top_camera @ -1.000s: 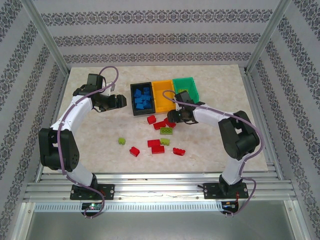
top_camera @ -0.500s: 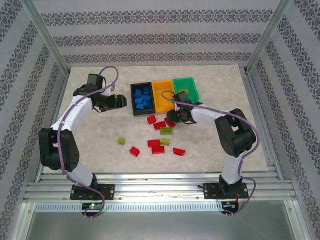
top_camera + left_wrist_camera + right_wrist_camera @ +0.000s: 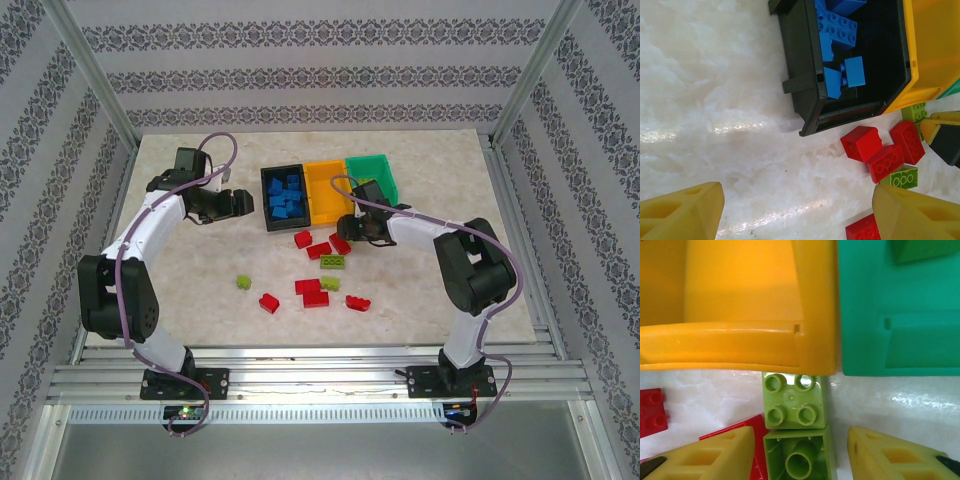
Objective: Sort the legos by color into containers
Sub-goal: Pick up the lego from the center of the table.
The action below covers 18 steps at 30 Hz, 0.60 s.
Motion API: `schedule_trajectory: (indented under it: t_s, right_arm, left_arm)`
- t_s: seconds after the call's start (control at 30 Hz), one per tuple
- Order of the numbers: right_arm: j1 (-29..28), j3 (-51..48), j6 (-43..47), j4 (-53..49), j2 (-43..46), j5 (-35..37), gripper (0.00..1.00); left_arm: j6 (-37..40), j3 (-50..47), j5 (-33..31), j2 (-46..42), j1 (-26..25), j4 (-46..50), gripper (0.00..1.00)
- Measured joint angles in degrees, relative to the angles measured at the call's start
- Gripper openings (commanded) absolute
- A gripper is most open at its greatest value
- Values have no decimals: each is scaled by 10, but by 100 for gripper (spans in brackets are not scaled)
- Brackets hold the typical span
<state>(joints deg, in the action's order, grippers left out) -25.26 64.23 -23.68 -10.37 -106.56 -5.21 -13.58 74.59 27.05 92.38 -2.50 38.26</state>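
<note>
Right wrist view: right gripper [image 3: 801, 440] fingers apart, astride lime bricks [image 3: 795, 402] at foot of orange-yellow bin [image 3: 740, 345], middle of bench [image 3: 200, 290]. Step: green pick. Next: clamp, lift, drop in green bin [image 3: 900, 340]. Left gripper [image 3: 797, 200] fingers apart, empty, beside black bin [image 3: 805, 65].

L tool [image 3: 242, 203] open wide, arm extended fwd; R tool [image 3: 349, 229] part open, low.
</note>
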Motion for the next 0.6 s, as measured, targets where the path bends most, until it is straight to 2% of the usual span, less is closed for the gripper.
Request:
schedule_trajectory:
  t_s: [0.4,0.6]
  right_arm:
    - [0,-10,0,1,-6,2,51]
    - [11,-57,12,-5,24,7,47]
  left_arm:
    - [-2,0,9,1,0,0,78]
    - [-2,0,11,3,0,-2,78]
